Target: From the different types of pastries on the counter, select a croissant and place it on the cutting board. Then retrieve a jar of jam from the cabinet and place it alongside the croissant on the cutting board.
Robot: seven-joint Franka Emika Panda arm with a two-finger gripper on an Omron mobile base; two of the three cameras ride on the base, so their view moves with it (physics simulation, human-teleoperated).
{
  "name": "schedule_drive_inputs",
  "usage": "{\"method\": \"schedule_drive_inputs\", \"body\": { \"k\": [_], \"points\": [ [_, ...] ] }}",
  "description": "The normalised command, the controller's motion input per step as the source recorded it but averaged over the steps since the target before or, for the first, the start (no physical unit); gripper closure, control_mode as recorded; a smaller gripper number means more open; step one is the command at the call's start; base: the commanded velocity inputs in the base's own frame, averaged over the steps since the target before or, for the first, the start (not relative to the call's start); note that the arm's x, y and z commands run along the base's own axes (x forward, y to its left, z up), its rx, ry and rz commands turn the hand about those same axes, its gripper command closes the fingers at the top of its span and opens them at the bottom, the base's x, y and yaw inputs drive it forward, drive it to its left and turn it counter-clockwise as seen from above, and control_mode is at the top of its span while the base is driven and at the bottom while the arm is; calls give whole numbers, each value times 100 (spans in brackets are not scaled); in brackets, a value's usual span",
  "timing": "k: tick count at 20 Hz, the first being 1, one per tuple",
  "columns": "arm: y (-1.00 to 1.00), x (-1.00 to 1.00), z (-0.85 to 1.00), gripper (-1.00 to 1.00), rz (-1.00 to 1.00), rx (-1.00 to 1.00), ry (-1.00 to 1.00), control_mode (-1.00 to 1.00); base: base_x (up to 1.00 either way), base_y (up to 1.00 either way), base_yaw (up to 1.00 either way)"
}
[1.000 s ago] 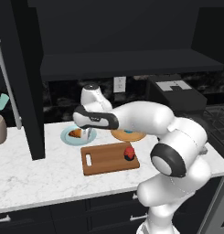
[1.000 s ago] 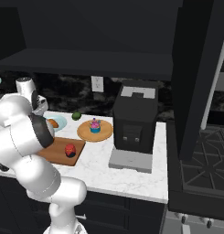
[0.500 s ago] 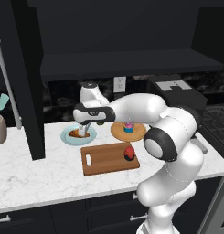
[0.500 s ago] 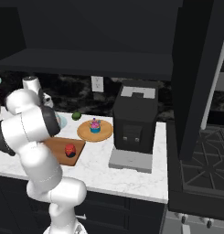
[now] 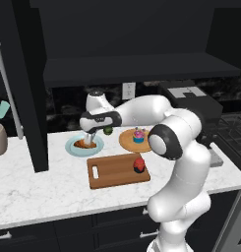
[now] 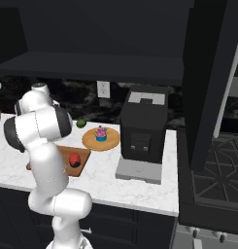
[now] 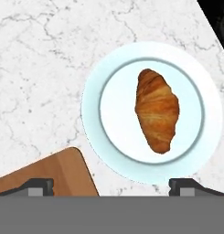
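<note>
Croissant (image 7: 157, 110): a golden-brown crescent with darker ridged bands across its back, thick in the middle and tapering to two blunt tips, lying flat in the well of a pale blue round plate (image 7: 109, 82) that stands on the white, grey-veined marble surface (image 7: 40, 68). In the hand view the pastry's long axis runs from top to bottom of the picture, close to the plate's centre. The claw (image 5: 91, 137) hangs directly above the plate with its jaws spread wide and nothing between them; its two dark fingertips (image 7: 38, 186) stand far apart at the bottom of the hand view, well clear of the pastry. Cutting board (image 5: 117, 170): brown wood with a slot handle at its left end, lying just in front of the plate; a rounded corner of it appears in the hand view. A small red-topped cupcake in a dark wrapper stands on the board's right part. Behind, a round wooden plate (image 5: 127, 141) carries the blue-wrapped, pink-topped cupcake (image 5: 138, 135).
</note>
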Motion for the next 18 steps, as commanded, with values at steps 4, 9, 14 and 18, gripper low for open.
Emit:
{"method": "schedule_drive_inputs", "body": {
  "k": [4,9,14,18],
  "points": [
    [6,73,-3,-100,0,1,2,-100,0,0,0],
    [19,54,-4,-100,0,2,5,-100,0,0,0],
    [16,46,-18,-100,0,0,1,-100,0,0,0],
    [10,25,-39,-100,0,0,1,-100,0,0,0]
  ]
}}
